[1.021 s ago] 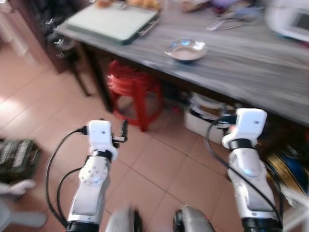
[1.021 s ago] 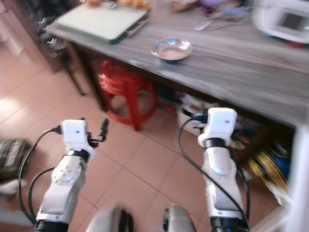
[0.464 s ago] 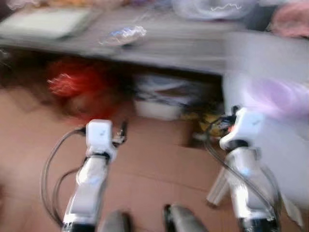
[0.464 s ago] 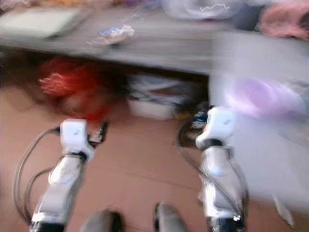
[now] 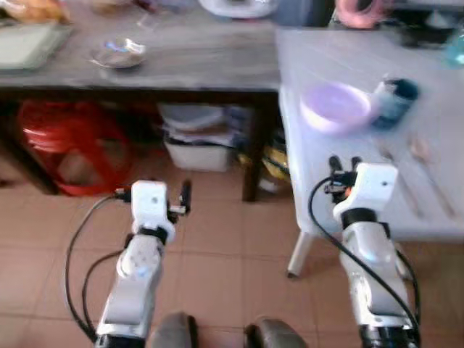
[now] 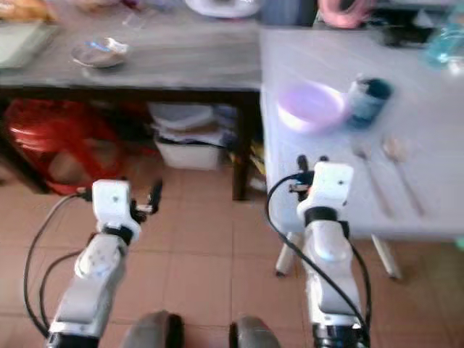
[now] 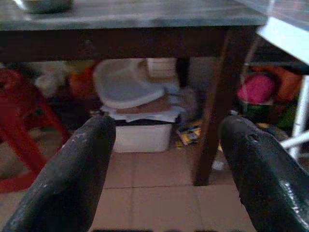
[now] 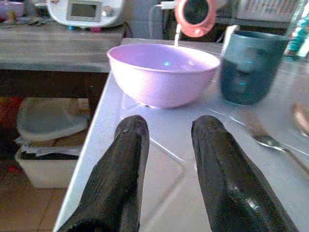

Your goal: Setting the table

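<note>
Facing the white bench (image 5: 341,156), the right tool (image 8: 166,145), fingers apart and empty, pointed at the purple bowl (image 8: 163,72), likely its next pickup; the left tool (image 7: 164,145) hung open.

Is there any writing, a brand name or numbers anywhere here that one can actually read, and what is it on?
No text can be read in these pictures.
White appliance on the wooden table: it has a display panel, too blurred to read.
Teal cup and purple bowl on the white table: no lettering visible.
White storage box under the wooden table: papers on it, nothing legible.
</note>
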Motion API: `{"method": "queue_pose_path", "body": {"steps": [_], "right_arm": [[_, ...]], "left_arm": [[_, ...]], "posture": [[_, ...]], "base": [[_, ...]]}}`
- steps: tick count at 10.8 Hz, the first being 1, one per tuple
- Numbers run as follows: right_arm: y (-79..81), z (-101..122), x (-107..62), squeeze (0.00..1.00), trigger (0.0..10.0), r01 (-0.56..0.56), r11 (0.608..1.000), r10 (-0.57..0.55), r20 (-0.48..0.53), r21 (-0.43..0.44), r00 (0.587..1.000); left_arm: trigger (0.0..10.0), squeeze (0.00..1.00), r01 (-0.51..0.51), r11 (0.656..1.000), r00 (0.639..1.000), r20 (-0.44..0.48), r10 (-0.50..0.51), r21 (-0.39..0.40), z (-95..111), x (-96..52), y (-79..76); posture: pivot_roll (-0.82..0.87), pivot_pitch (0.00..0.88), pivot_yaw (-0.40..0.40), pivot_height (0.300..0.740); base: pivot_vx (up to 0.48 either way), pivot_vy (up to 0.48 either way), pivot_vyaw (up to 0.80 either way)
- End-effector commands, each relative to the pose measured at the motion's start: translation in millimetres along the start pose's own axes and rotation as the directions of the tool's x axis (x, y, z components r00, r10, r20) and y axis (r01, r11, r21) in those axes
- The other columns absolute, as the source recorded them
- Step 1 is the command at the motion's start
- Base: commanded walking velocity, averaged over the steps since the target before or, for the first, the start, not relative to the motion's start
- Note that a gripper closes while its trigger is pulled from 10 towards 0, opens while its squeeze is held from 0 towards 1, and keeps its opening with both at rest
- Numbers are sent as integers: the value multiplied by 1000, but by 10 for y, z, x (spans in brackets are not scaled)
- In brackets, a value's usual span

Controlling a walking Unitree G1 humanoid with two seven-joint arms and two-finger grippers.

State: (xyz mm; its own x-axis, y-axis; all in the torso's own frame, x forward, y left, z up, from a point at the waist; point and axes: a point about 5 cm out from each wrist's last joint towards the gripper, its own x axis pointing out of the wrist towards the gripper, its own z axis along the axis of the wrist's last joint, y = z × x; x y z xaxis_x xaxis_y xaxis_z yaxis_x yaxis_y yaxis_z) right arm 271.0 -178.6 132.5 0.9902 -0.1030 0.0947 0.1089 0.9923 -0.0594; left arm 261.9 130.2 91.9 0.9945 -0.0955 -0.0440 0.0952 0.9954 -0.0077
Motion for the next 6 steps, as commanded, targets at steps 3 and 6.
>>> {"method": "queue_pose_path", "body": {"steps": [3, 6], "right_arm": [[-13, 40, 42, 0, 10000, 21, 1000, -21, 12, 17, 1000], [-39, 49, 77, 1000, 10000, 37, 998, -36, 34, -48, 999]], "left_arm": [[10000, 0, 63, 997, 998, 25, -62, -39, 55, -24, -14], [10000, 0, 111, 992, 993, 39, -109, -65, 84, -30, -66]], "posture": [[-88, 148, 41, 740], [-89, 149, 40, 740]], "base": [[0, 0, 0], [0, 0, 0]]}}
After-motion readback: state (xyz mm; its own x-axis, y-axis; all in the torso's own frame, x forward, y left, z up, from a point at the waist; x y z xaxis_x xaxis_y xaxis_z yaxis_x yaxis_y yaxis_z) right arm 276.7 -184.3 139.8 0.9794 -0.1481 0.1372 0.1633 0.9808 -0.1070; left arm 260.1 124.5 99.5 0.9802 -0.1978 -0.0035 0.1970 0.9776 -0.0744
